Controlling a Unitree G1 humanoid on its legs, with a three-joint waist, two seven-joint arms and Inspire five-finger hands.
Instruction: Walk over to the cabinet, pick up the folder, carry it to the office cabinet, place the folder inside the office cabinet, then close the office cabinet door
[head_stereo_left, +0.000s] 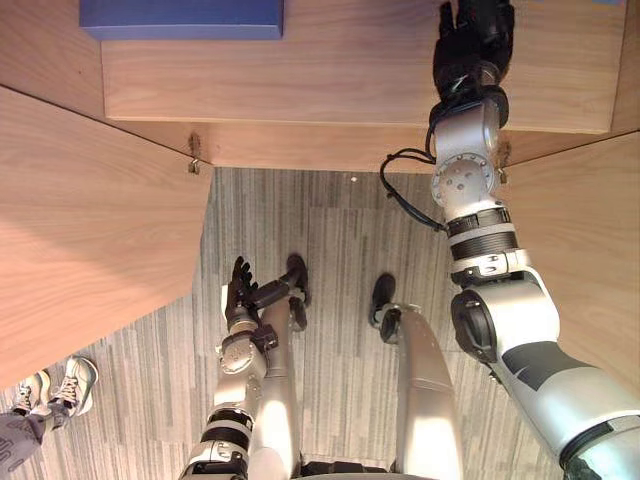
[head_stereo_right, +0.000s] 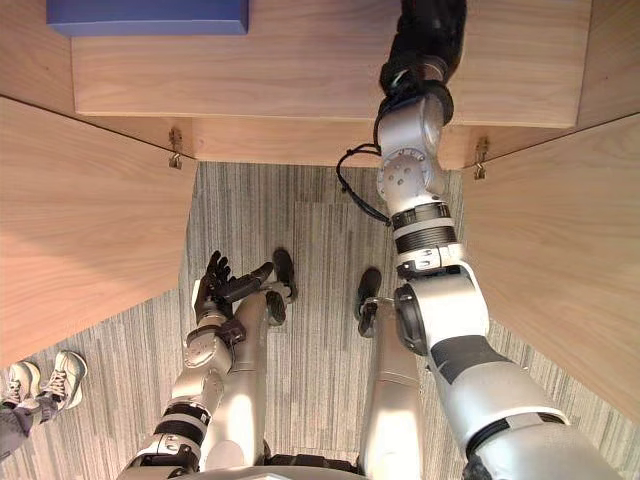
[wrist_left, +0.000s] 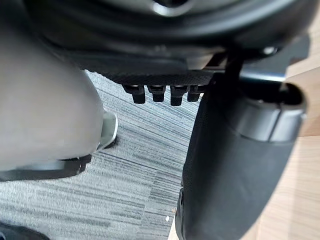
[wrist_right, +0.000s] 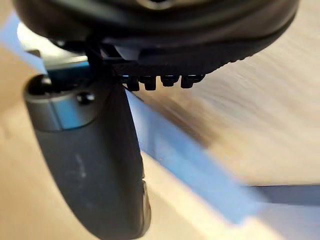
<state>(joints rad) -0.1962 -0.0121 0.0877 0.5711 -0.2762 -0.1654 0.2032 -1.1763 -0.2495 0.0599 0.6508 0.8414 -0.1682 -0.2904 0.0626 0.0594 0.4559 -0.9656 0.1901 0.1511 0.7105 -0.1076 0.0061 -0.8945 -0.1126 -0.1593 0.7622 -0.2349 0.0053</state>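
Note:
The blue folder (head_stereo_left: 180, 17) lies flat on the wooden shelf (head_stereo_left: 330, 80) of the open cabinet, at its far left. My right hand (head_stereo_left: 472, 45) reaches over the right part of that shelf, well apart from the folder, fingers relaxed and holding nothing. In the right wrist view the folder (wrist_right: 200, 170) shows as a blue band past the thumb (wrist_right: 95, 165). My left hand (head_stereo_left: 243, 290) hangs low over the carpet, open and holding nothing.
Both cabinet doors stand open: the left door (head_stereo_left: 90, 230) and the right door (head_stereo_left: 580, 240) flank the grey striped carpet (head_stereo_left: 330, 230). A person's shoes (head_stereo_left: 60, 385) show at the lower left, beyond the left door.

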